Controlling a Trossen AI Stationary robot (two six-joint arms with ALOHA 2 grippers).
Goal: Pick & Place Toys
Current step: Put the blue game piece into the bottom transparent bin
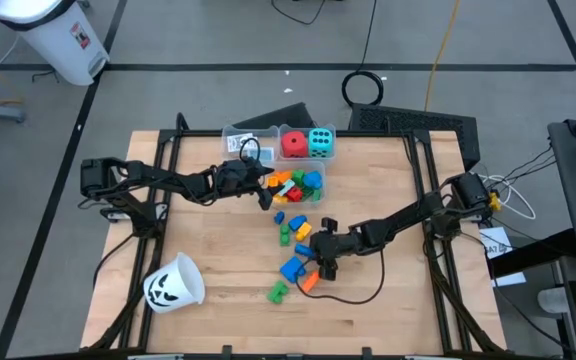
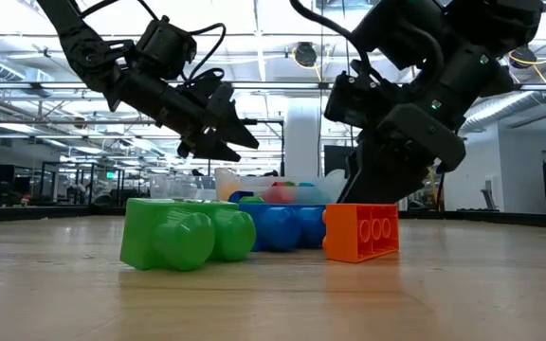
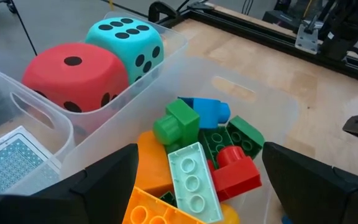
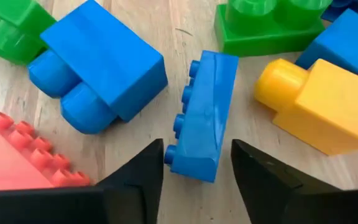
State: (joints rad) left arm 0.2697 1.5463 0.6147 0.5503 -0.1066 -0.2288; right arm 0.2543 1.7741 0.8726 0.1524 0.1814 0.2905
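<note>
My right gripper (image 1: 325, 262) is down on the wooden table (image 1: 218, 250), toward the near edge and a little right of centre, with its dark fingers (image 4: 135, 180) parted and straddling one end of a slim blue studded brick (image 4: 202, 115); bare wood shows on both sides of the brick, so the pads are not pressed against it. The brick lies on its side, studs facing sideways, and its long axis runs straight away from my wrist. Close around it lie a chunky blue two-knob block (image 4: 98, 68), a green block (image 4: 269, 25), a yellow block (image 4: 322, 102) and an orange studded brick (image 4: 17, 158), all smooth hard plastic, leaving only narrow strips of wood between them. The near-left corner holds a tipped white cup with a pumpkin face (image 1: 173, 283), and the boards along the right edge are open. My left gripper (image 1: 265, 187) hangs with its fingers spread wide over a clear plastic bin (image 3: 241, 87) of mixed blocks at the far edge; the next compartment holds a red die (image 3: 73, 78) and a cyan die (image 3: 126, 40).
</note>
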